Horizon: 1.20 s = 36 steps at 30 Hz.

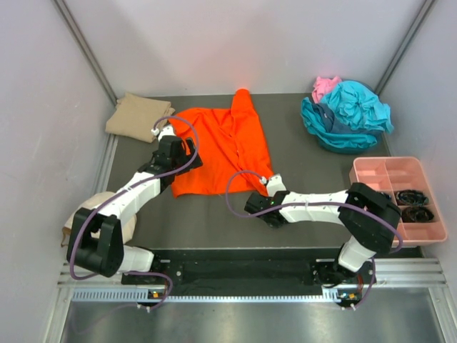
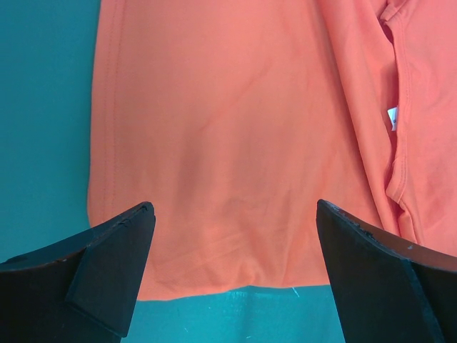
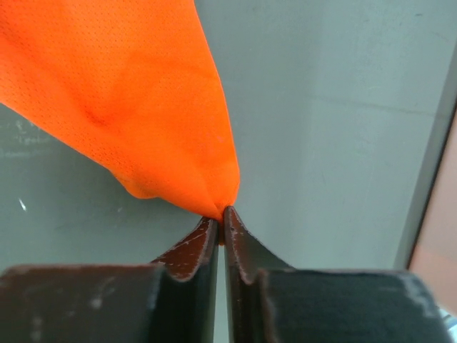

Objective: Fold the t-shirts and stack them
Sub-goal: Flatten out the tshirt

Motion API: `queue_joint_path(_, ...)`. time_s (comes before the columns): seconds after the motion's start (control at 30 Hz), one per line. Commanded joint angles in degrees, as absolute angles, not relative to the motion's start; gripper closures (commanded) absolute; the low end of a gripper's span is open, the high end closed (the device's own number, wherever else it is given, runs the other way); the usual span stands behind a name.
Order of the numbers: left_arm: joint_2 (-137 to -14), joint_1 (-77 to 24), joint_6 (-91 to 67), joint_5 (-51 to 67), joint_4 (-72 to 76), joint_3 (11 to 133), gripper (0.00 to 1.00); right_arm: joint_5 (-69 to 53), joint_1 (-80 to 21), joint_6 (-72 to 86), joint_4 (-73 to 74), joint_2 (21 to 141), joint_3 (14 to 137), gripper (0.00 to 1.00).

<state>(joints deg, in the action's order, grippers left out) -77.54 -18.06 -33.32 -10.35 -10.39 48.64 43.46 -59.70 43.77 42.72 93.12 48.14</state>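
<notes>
Now the right gripper (image 3: 221, 218) is clamped tight on a corner of the orange shirt (image 1: 221, 150), probably to lift a fold; the left gripper (image 2: 234, 207) hangs wide open, empty, above the shirt's other edge.

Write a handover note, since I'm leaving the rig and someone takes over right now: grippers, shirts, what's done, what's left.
The right gripper is shut on the near right corner of the orange t-shirt.
The left gripper is open and empty, over that shirt's near left edge.
The orange t-shirt lies spread mid-table. The tan t-shirt sits folded at the far left. The teal t-shirts and pink t-shirt are heaped at the far right.
Done: the tan one looks folded.
Left: fold the orange, teal and pink ones, then stack all.
</notes>
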Motion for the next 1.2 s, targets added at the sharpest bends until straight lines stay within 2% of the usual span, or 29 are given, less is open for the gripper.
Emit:
queue_joint_path(0.0, -76.82, -18.19, -33.05, -11.51, -9.84, 49.75, 0.01, 44.21, -59.33, 44.74, 42.80, 93.08, 50.10, 1.00)
queue_joint_path(0.27, -73.13, -18.37, -34.71, -14.50, -20.56, 50.54, 0.01, 45.35, -59.33, 43.95, 42.37, 90.36, 50.45, 1.00)
queue_joint_path(0.53, -60.84, -23.73, -48.85, -22.14, -27.33, 38.86, 0.01, 42.54, -59.33, 40.34, 38.06, 90.09, 51.68, 1.00)
queue_joint_path(0.7, -57.75, -24.87, -55.45, -20.39, -23.04, 31.57, 0.01, 40.96, -59.33, 38.24, 36.48, 89.74, 51.42, 1.00)
queue_joint_path(0.87, -60.20, -24.87, -56.51, -20.49, -18.91, 29.80, 0.01, 40.52, -59.24, 37.44, 36.12, 89.12, 52.20, 1.00)
queue_joint_path(1.17, -60.82, -24.87, -59.59, -17.23, -2.93, 22.33, 0.01, 39.73, -59.33, 37.27, 36.39, 89.03, 52.38, 1.00)
